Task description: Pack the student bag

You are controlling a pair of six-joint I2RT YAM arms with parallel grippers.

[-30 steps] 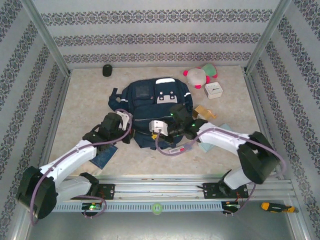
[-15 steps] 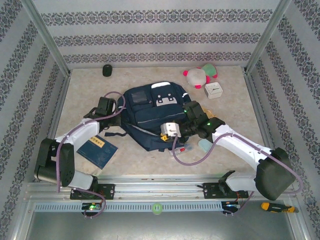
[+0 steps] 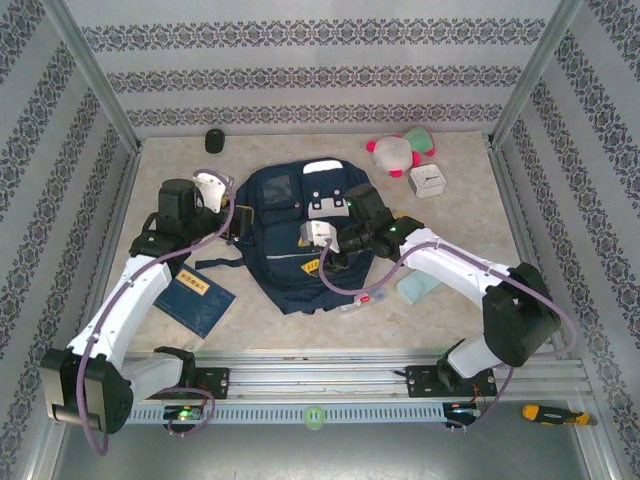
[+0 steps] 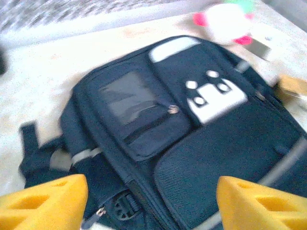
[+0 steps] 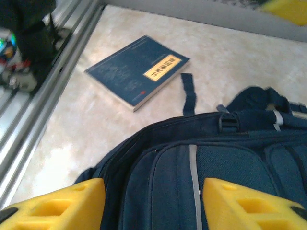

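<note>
The student bag (image 3: 285, 235) lies flat in the middle of the table, navy with white patches on its front pockets. My left gripper (image 3: 232, 212) hovers at the bag's upper left edge. In the left wrist view that gripper (image 4: 153, 201) is open, its yellow fingers (image 4: 48, 203) wide apart above the bag (image 4: 211, 143), with nothing between them. My right gripper (image 3: 312, 262) is over the bag's lower middle. In the right wrist view it (image 5: 153, 203) is open too, its fingers (image 5: 249, 203) spread over the bag (image 5: 216, 163).
A flat blue book (image 3: 196, 300) (image 5: 136, 69) lies left of the bag. A pink and green plush toy (image 3: 398, 150) and a white box (image 3: 428, 181) sit at the back right. A teal item (image 3: 418, 288) lies right of the bag, and a small black object (image 3: 214, 140) at the back left.
Both grippers were shut and now stand open. The bag has shifted only slightly on the table. The left arm has swung back to the bag's upper left.
</note>
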